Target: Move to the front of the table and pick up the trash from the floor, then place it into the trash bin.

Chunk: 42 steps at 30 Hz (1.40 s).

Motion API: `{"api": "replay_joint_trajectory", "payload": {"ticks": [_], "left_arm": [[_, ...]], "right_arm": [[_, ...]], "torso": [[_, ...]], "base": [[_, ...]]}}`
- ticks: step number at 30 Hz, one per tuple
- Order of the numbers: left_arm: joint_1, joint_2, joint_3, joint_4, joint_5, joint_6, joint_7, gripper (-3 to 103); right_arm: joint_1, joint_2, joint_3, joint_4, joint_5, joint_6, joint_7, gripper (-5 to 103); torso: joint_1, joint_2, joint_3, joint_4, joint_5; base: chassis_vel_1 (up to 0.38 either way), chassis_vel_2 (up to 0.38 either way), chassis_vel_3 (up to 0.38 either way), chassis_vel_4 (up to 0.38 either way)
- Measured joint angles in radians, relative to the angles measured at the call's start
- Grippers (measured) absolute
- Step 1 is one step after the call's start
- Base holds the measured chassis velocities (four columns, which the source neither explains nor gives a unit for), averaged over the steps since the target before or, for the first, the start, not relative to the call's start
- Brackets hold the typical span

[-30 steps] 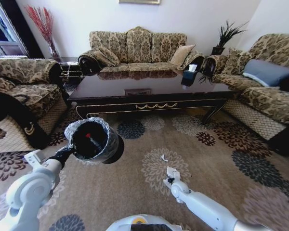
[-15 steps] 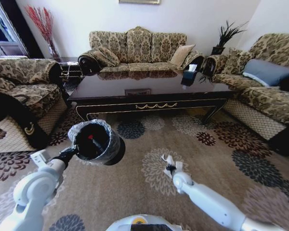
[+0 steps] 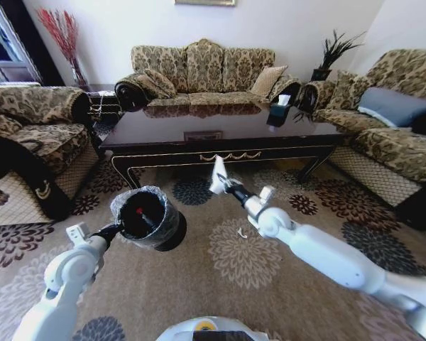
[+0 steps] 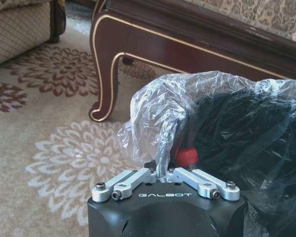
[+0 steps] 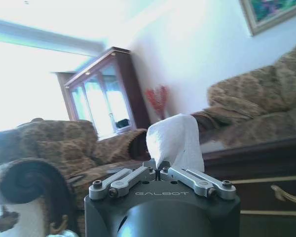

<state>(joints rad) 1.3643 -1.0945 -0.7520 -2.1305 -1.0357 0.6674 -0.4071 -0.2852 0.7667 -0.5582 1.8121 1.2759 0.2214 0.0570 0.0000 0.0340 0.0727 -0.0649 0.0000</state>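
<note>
trash bin (image 3: 145, 215) held left, before table (image 3: 220, 135) | paper scrap (image 3: 218, 175) raised right of bin | second scrap (image 3: 242, 232) on carpet (image 3: 326, 213)

1. My left gripper (image 4: 163, 174) is clamped on the rim liner of the trash bin (image 3: 148, 217), holding it off the carpet (image 3: 255, 284); the bin mouth lies open toward me.
2. My right gripper (image 3: 219, 182), pinching a paper scrap (image 5: 176, 140), hangs in free air between bin and table (image 3: 220, 135).
3. The table's front edge blocks passage just beyond.
4. The carpet ahead is open but for one white scrap (image 3: 241, 232).
</note>
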Motion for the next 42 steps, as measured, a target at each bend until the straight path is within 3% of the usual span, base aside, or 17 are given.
{"api": "replay_joint_trajectory", "payload": {"ticks": [7, 17, 26, 33, 39, 42], "left_arm": [[-0.063, 0.014, 0.083, 0.034, -0.001, 0.000, -0.006, 3], [-0.162, 0.036, 0.153, 0.103, -0.023, 0.000, -0.010, 3], [-0.190, 0.041, 0.156, 0.124, -0.040, 0.000, -0.008, 3], [-0.201, 0.048, 0.149, 0.115, -0.053, -0.001, -0.007, 3], [-0.196, 0.057, 0.140, 0.105, -0.056, -0.001, -0.008, 3], [-0.194, 0.057, 0.137, 0.101, -0.057, -0.001, -0.008, 3]], "right_arm": [[0.189, 0.096, -0.200, -0.051, -0.033, 0.024, -0.045, 0], [0.281, 0.192, -0.344, -0.126, -0.096, 0.044, -0.047, 0], [0.289, 0.203, -0.402, -0.140, -0.157, 0.054, -0.038, 0], [0.255, 0.207, -0.449, -0.162, -0.275, 0.068, 0.032, 0], [0.227, 0.193, -0.452, -0.159, -0.304, 0.071, 0.045, -3], [0.223, 0.187, -0.448, -0.158, -0.307, 0.078, 0.044, 13]], "torso": [[0.000, 0.000, 0.000, -0.0001, -0.0004], [0.000, 0.000, 0.000, 0.0000, -0.0002], [0.000, 0.000, 0.000, -0.0001, -0.0001], [0.000, 0.000, 0.000, -0.0001, -0.0001], [0.000, 0.000, 0.000, -0.0001, 0.0000], [0.000, 0.000, 0.000, -0.0002, 0.0001]], "base": [[0.000, 0.000, 0.000, 0.000], [0.000, 0.000, 0.000, 0.000], [0.000, 0.000, 0.000, 0.000], [0.000, 0.000, 0.000, 0.000], [0.000, 0.000, 0.000, 0.000], [0.000, 0.000, 0.000, 0.000]]}}
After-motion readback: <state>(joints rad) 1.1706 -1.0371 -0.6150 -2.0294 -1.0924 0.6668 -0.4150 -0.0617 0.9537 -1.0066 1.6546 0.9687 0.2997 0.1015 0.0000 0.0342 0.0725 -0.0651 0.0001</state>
